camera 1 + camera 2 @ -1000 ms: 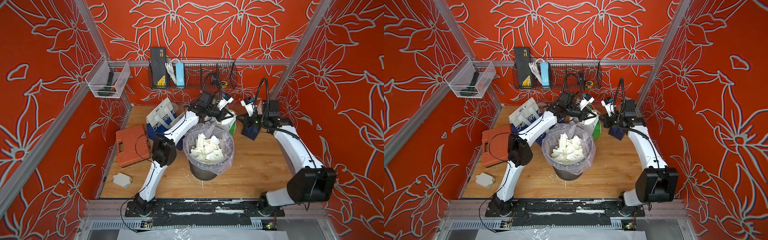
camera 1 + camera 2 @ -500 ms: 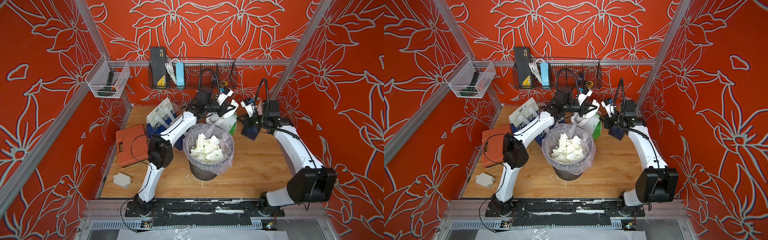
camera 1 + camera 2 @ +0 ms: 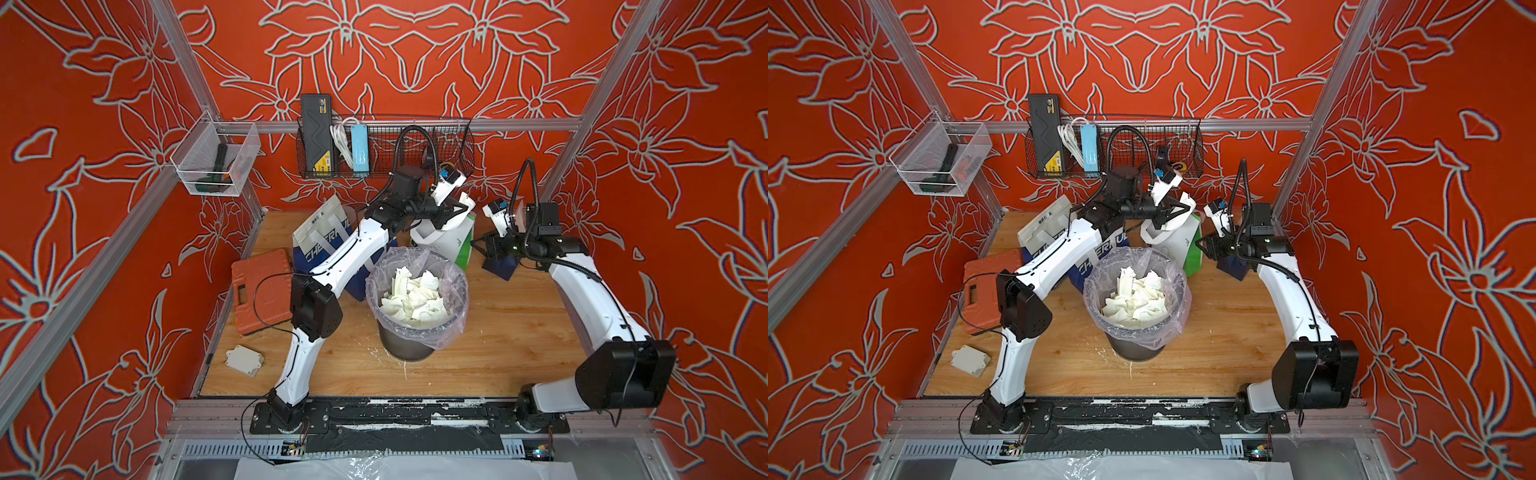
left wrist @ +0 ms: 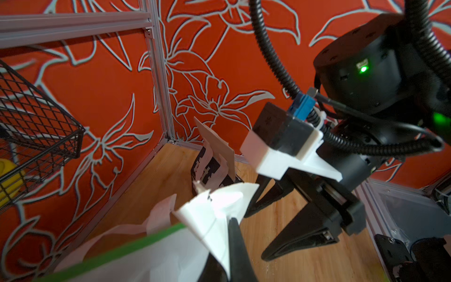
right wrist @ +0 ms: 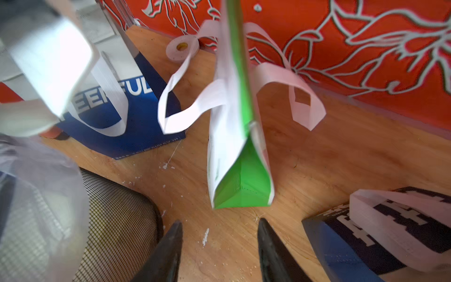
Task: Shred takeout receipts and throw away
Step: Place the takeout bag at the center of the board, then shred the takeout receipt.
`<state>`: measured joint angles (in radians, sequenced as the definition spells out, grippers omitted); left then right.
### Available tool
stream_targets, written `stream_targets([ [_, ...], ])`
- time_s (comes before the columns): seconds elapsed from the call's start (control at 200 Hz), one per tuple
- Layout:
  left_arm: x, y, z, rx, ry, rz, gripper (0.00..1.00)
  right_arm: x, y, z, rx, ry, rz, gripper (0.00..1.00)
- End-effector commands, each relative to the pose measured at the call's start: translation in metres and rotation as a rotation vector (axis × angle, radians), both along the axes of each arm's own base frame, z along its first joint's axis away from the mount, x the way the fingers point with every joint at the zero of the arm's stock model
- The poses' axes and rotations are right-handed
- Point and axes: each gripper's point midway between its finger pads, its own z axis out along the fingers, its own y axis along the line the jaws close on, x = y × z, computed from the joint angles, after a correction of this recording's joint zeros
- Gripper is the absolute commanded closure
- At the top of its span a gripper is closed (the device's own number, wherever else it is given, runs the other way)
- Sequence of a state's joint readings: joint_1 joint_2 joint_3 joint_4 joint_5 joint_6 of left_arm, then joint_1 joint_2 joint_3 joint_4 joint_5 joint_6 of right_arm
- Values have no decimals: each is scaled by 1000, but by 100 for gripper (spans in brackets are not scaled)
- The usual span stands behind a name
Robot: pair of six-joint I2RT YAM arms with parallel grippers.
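Landmark: we're placing everything off the bin, a dark mesh one with a clear liner, sitting mid-worktop.
Left claw: pinched tight on a receipt, up in the air behind the bin.
Receipt: a white, ragged-edged piece. We see it hanging right over the mouth of the white-and-green bag.
Right claw: fingers spread apart with nothing between them. It's well up over the worktop, behind the bin and off to the robot's right.
Scraps: a heap of torn white bits inside the bin. We also spot tiny white flecks on the wood around its foot.
White-and-green bag: upright just behind the bin, handles flopping.
Blue lettered bags: behind the bin on the robot's left.
Orange case: flat on the worktop, further left of the bin.
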<state>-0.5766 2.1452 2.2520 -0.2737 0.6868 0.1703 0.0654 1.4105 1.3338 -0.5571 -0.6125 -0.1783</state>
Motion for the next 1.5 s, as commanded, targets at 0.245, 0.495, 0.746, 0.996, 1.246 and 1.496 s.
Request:
stream_targets([
  [0.245,-56,34,81,-106,-100,-12,100,-53,39,130,362,-313,211,34],
  [0.495,-111,48,122,-237,-136,-115,100,-101,78,173,573,-345,448,32],
  [0.746,-145,49,131,-269,-142,-196,100,-127,118,185,631,-334,612,33],
  [0.996,-164,50,137,-308,-128,-237,100,-136,143,176,614,-302,688,46],
  [1.246,-167,56,135,-312,-128,-209,100,-137,145,174,589,-317,681,89],
  [1.496,-163,61,124,-261,-127,-150,100,-135,131,185,520,-465,558,100],
])
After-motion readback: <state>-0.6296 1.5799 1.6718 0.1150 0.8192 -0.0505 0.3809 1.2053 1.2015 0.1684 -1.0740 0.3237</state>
